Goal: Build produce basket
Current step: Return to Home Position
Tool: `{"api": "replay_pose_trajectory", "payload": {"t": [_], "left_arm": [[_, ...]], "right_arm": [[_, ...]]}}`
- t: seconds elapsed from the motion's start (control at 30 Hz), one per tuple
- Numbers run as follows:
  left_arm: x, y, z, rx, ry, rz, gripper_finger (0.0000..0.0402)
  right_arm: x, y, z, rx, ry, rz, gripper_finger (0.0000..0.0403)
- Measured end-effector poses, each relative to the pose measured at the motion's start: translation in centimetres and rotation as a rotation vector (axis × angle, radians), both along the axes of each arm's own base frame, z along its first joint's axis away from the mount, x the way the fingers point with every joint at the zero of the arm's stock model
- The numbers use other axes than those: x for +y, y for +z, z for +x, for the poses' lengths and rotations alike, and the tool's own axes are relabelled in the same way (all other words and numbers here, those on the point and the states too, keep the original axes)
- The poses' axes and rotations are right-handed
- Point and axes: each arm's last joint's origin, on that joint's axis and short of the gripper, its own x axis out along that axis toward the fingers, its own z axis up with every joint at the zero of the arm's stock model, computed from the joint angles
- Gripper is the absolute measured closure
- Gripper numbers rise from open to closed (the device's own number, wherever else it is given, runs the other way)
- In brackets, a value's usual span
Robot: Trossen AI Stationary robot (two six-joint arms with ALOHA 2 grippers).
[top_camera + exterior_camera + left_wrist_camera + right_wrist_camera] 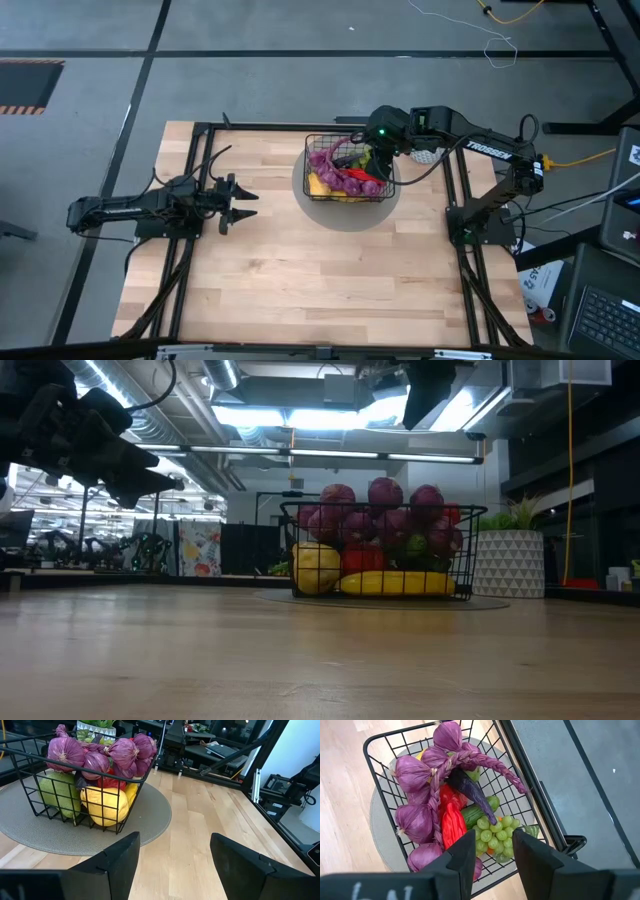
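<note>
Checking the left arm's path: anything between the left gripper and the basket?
Nothing loose: bare table, then the grey mat under the basket. It shows in the high view and the left wrist view, ahead of the open left gripper.

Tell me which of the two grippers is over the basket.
The right gripper: it hangs open directly above the basket. The left gripper, also open, sits over the left side of the table, well apart from the basket.
</note>
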Motion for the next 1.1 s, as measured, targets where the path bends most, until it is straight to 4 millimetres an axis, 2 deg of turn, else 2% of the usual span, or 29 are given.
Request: {"api": "replay_pose_trajectory", "payload": {"t": [0.23, 0.43, 0.57, 0.73, 0.9, 1.1], "left_arm": [[0.0, 0.0, 0.0, 0.0, 0.0, 0.0, 0.0164], [0.0, 0.0, 0.0, 0.0, 0.0, 0.0, 0.0164], [0.0, 0.0, 0.0, 0.0, 0.0, 0.0, 0.0164], [0.0, 0.0, 0.0, 0.0, 0.0, 0.0, 0.0164], [0.0, 0.0, 0.0, 0.0, 0.0, 0.0, 0.0164], [0.0, 0.0, 0.0, 0.0, 0.0, 0.0, 0.0164]], "right_arm": [[0.0, -0.2, 0.1, -0.007, -0.006, 0.002, 0.0272], [0.3, -2.7, 0.4, 0.002, -0.03, -0.043, 0.0272], [1.4, -3.6, -0.3, -0.013, -0.031, -0.094, 0.0272], [3.8, -2.4, -2.4, -0.132, 0.021, -0.107, 0.0272], [5.8, -1.3, -5.7, -0.278, 0.062, -0.101, 0.0272], [6.3, -2.3, -9.4, -0.389, 0.028, -0.143, 0.0272]]}}
